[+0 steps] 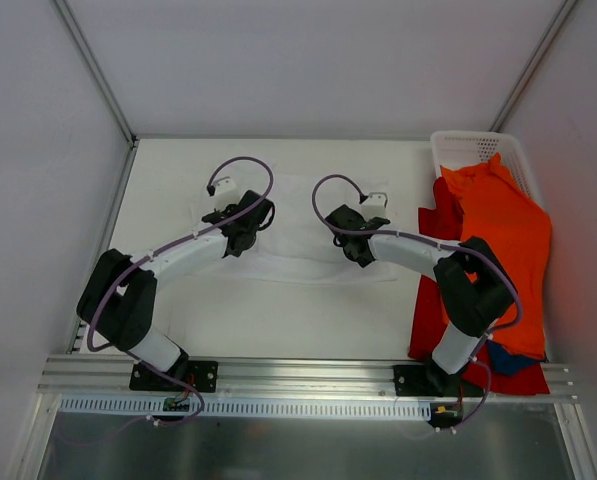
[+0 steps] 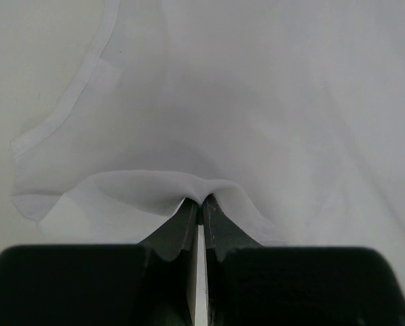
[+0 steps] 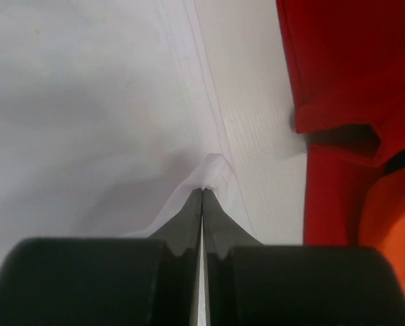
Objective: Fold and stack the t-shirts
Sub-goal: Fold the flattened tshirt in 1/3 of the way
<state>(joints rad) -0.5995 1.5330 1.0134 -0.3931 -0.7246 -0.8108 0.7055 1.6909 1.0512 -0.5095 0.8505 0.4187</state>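
Between the tight-clamped jaws of left gripper (image 2: 201, 202) and right gripper (image 3: 202, 192) sit pinched folds of the white t-shirt (image 1: 296, 255).

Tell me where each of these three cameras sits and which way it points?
Top external: above and behind the arms, looking down on the table, white t-shirt and basket; both arms show whole.
Left wrist: on the left arm, looking along the left tool, shut on the white t-shirt; only its fingers show.
Right wrist: likewise along the right tool, pinching the same t-shirt, red t-shirt at right.
Shared: all see the white t-shirt; top and right wrist both see the red one.
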